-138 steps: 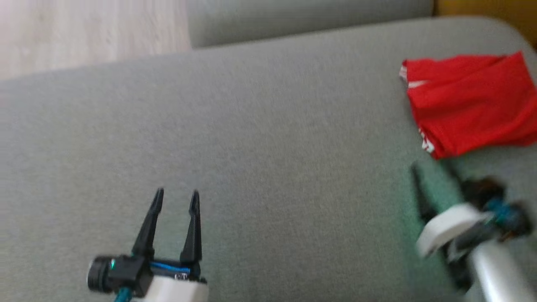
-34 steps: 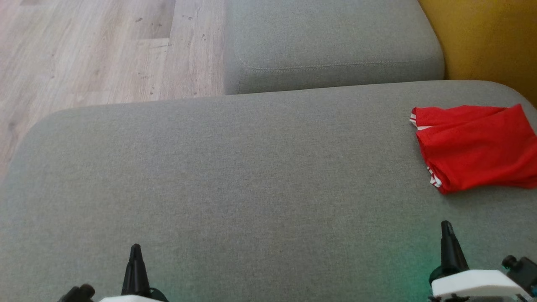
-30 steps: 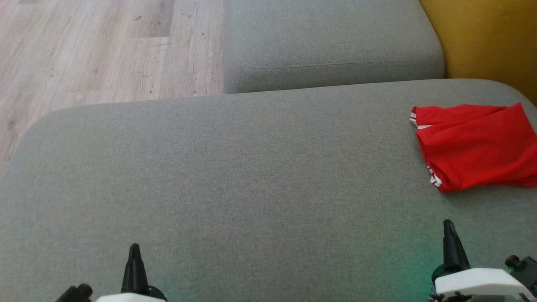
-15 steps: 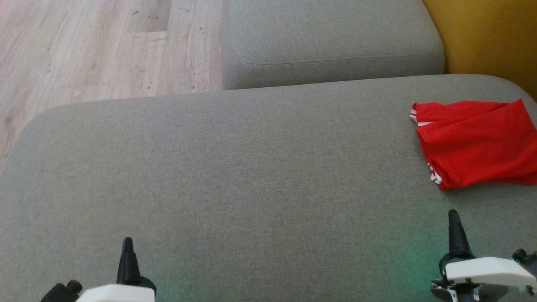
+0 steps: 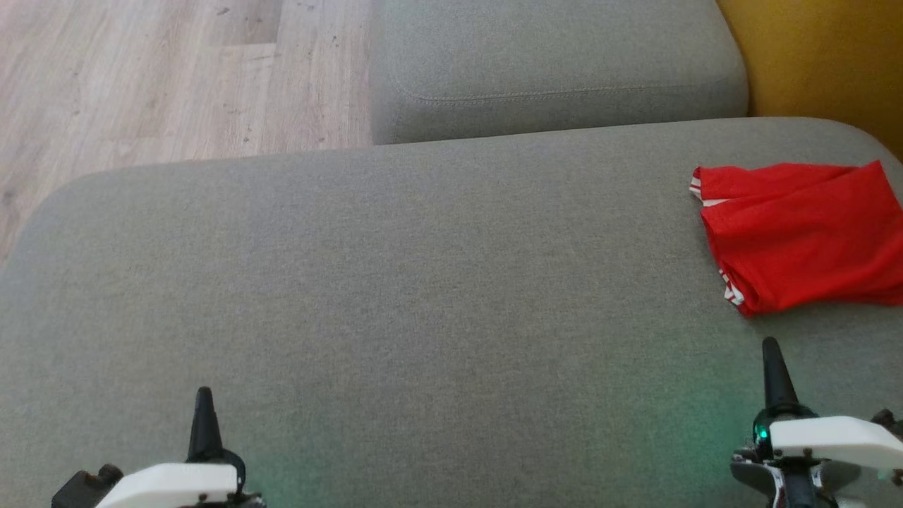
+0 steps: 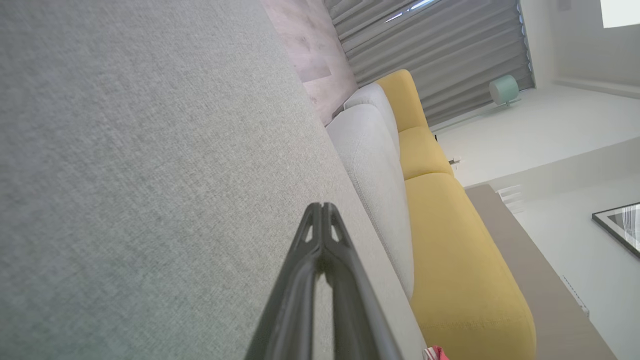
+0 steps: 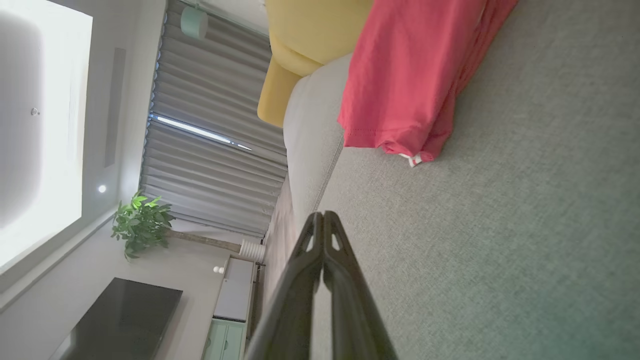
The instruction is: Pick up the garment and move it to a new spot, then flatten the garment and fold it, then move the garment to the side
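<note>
Head view: the big grey seat cushion (image 5: 395, 282) takes most of the frame. A second cushion (image 5: 557, 63) butts against it at 12 o'clock, with wood floor (image 5: 141, 77) at 10–11 and a yellow sofa (image 5: 818, 56) at 1. The garment (image 5: 801, 236) is red, folded into a rough rectangle, lying on the seat cushion at 3 o'clock near its far right corner. White striped trim (image 5: 730, 293) shows along its 9 o'clock side, and its right side is cut by the frame. Left jaws at 7 o'clock: clenched, empty, fingertips (image 5: 204, 416) pointing to 12, well apart from the garment. Right jaws at 5 o'clock: also clenched and empty, fingertips (image 5: 773, 367) pointing to 12, near the garment's closest edge but clear of it. There's a faint green glow (image 5: 677, 430) on the fabric by both wrists. Left wrist view: fingertips (image 6: 322, 215) pressed together at 6 o'clock over bare seat cushion; can't tell if they touch the fabric. The second cushion (image 6: 375, 165) and yellow sofa (image 6: 450, 240) run off toward 4. A sliver of red garment (image 6: 436, 353) shows at the bottom edge, 5 o'clock. Curtains (image 6: 435, 45) at 1, framed picture (image 6: 620, 225) at 3. Right wrist view: fingertips (image 7: 322, 222) shut tight at 6 o'clock. The garment (image 7: 405, 75) is at 1 o'clock, flat on the seat cushion (image 7: 500, 225), white trim poking out at its lowest corner, apart from the tips. Curtains at 9–10, potted plant (image 7: 140, 225) at 8–9, dark screen (image 7: 120, 320) at 7–8.
</note>
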